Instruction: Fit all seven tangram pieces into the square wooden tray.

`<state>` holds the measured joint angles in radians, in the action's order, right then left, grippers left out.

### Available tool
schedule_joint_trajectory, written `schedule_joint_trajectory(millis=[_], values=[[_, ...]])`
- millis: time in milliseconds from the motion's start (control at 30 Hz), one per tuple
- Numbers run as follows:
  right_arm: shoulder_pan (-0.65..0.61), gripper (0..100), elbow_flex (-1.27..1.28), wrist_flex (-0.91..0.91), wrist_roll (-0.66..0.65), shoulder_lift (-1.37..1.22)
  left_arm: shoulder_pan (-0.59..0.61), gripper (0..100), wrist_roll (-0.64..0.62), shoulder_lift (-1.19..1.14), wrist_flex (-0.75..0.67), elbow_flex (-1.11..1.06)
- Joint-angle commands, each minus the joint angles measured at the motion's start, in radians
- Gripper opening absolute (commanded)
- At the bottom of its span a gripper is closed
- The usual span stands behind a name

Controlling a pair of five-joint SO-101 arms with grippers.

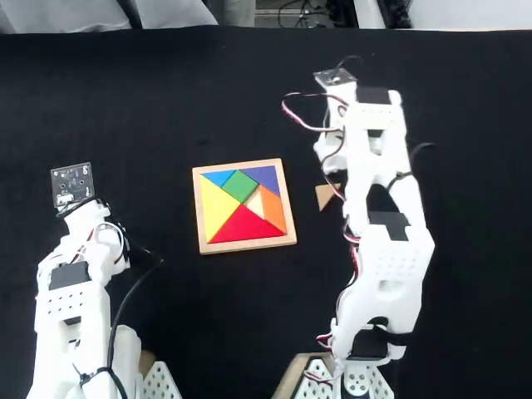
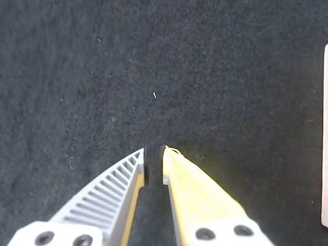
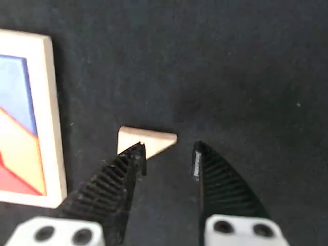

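The square wooden tray (image 1: 199, 208) lies mid-table and holds blue, green, purple, yellow, red and orange pieces around a pale triangular patch (image 1: 257, 203). A small plain wooden triangle (image 1: 325, 197) lies on the black cloth just right of the tray. My right gripper (image 3: 168, 156) is open and low over this triangle (image 3: 148, 139). One black finger (image 3: 134, 157) overlaps its near corner and the other stands just past its tip. My left gripper (image 2: 155, 152) is slightly open with nothing in it, over bare cloth left of the tray.
A black cloth covers the table. The tray's rim (image 3: 51, 102) runs close beside the right gripper, and its edge (image 2: 325, 133) appears off to one side of the left gripper. The right arm (image 1: 378, 208) stretches over the table's right side. The left arm (image 1: 79, 274) sits at the near left.
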<state>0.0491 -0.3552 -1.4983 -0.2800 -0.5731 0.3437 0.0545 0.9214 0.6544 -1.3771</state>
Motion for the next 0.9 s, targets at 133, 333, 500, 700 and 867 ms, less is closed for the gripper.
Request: schedule_joint_trajectory(millis=[133,333,500,700,867], values=[[-0.011,14.9,-0.088,-0.135,0.187,0.01,-0.012,7,0.005,0.014,-0.012,0.005],[-0.051,14.9,-0.013,-0.126,0.45,0.018,-0.012,7,0.005,0.014,-0.011,0.004],[-0.094,14.9,0.143,0.035,0.591,0.085,-0.012,7,0.005,0.014,-0.011,0.001],[-0.086,14.9,0.266,0.196,0.695,0.105,-0.012,7,0.005,0.014,-0.014,-0.002],[-0.077,14.9,0.242,0.199,0.694,0.105,-0.012,7,0.005,0.014,-0.018,-0.004]])
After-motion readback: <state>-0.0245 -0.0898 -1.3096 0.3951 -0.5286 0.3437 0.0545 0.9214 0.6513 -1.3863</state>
